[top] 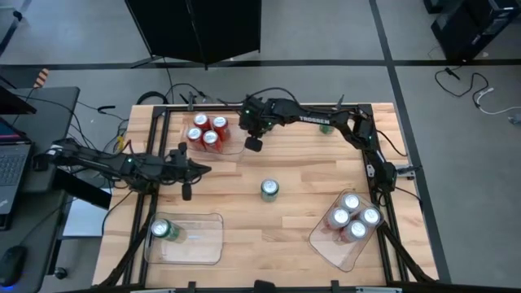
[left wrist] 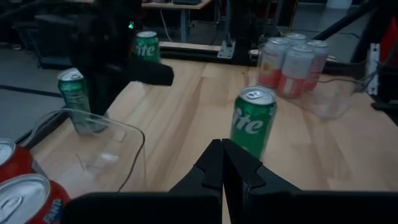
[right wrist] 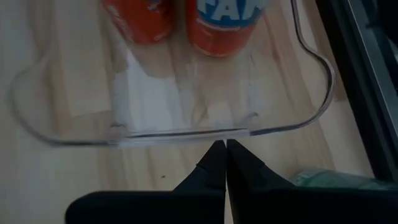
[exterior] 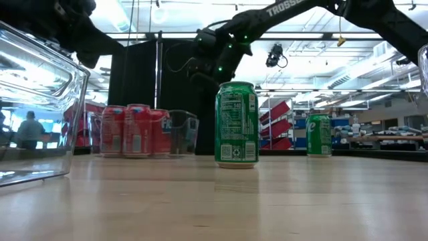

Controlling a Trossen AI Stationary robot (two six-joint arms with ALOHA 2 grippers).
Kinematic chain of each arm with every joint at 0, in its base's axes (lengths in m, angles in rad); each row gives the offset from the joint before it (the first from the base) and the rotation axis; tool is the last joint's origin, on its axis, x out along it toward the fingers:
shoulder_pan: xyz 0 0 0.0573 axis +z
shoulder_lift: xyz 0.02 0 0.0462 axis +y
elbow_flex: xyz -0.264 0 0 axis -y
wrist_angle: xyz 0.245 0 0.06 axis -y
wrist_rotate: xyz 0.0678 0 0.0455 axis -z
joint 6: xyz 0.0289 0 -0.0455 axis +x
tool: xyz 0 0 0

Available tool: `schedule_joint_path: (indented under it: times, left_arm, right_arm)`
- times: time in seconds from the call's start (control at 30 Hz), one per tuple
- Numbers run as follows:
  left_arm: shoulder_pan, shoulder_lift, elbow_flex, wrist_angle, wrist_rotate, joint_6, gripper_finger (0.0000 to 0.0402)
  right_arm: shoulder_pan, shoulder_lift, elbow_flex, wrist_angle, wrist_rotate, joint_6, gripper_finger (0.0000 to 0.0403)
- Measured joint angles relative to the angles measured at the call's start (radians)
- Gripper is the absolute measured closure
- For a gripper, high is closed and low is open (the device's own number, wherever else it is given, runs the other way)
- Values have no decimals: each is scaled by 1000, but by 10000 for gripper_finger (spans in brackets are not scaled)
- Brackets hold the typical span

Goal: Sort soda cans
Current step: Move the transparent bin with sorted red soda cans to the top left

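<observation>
Several red cans (top: pixel 207 130) stand in a clear tray (right wrist: pixel 180 132) at the far left. Several red-and-white cans (top: pixel 352 216) stand in a clear tray at the near right. One green can (top: pixel 163 230) stands in a clear tray (top: pixel 203 244) at the near left. Another green can (top: pixel 269 189) stands alone mid-table, a third (top: pixel 326 126) at the far edge, and a fourth (left wrist: pixel 74 99) to the right of the red-can tray. My left gripper (left wrist: pixel 221 168) is shut and empty, pointing at the middle can (left wrist: pixel 254 121). My right gripper (right wrist: pixel 222 152) is shut and empty just outside the red-can tray's rim.
The table's black frame rails (top: pixel 163 114) run along its edges. Bare wood (top: pixel 269 236) lies between the near-left tray and the near-right tray (top: pixel 330 244). A laptop (top: pixel 12 163) sits on a side table off the left edge.
</observation>
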State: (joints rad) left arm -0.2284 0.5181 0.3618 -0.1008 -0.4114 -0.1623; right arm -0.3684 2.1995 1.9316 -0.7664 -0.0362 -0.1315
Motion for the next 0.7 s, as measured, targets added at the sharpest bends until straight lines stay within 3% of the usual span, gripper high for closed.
schedule_joint_path:
  times: [0.17, 0.37, 0.5, 0.7]
  left_arm:
    - [53, 88, 0, 98, 61, 3, 399]
    - [162, 266, 0, 329, 177, -27, 401]
    - [237, 417, 8, 456, 260, -32, 401]
    - [307, 654, 134, 472, 308, 35, 401]
  right_arm:
    - [8, -71, -1, -44, -3, -26, 403]
    - [26, -265, -28, -82, 103, -43, 403]
    - [27, -409, -188, 18, 122, -15, 403]
    - [20, -597, -548, 254, 123, 62, 403]
